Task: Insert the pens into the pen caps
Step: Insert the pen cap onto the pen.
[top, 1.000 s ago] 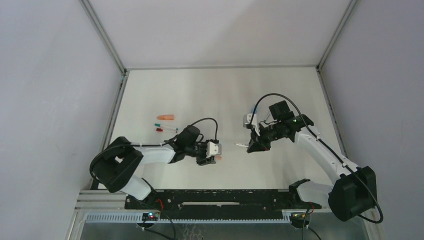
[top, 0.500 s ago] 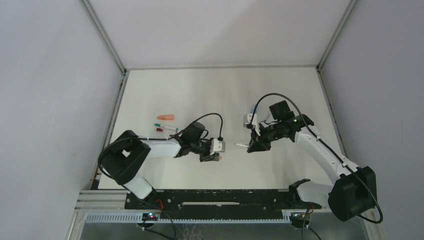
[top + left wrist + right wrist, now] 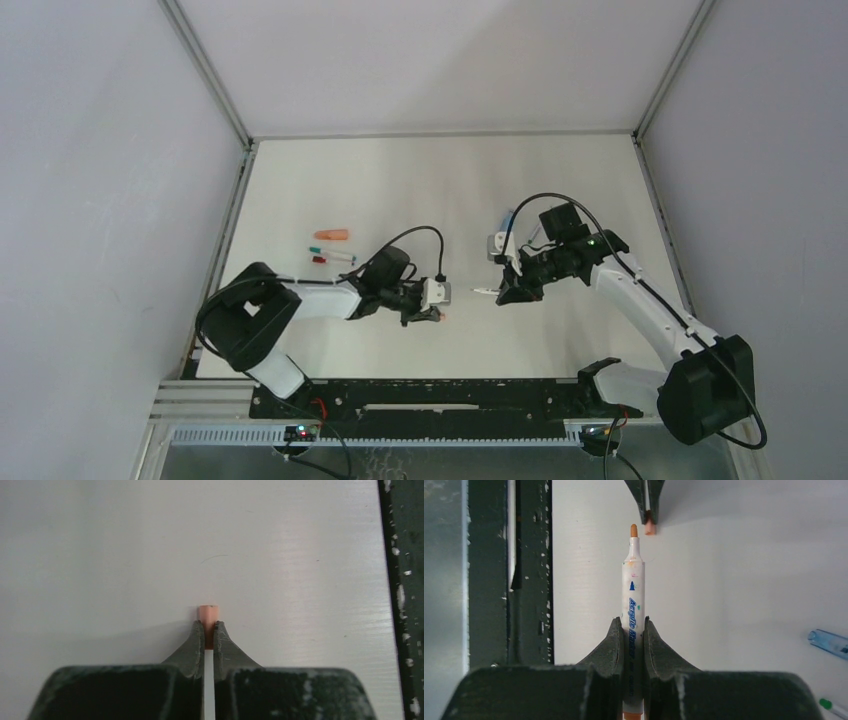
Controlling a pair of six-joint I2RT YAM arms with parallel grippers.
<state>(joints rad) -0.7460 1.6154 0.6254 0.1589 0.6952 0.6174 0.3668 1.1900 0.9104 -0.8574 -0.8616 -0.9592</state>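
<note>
Left wrist: stubby cylindrical salmon cap (image 3: 208, 614)

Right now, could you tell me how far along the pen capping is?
Nothing looks capped yet. In hand: left fingers pinch a salmon cap, right fingers hold an orange-tipped pen, tip facing the cap, apart. Left: that insertion, plus the teal-ended pen, red-ended pen and light blue cap.

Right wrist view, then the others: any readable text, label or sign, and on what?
"Acrylic Marker": blue lettering along the white orange-tipped marker pen clamped in the right gripper; its last letters sit shaded between the fingers.
Small blue pictogram above that lettering: no letters.
Salmon-orange plastic cap in the left gripper: blank.
Light blue transparent tube: nothing legible.
Top view: nothing large enough to read.
</note>
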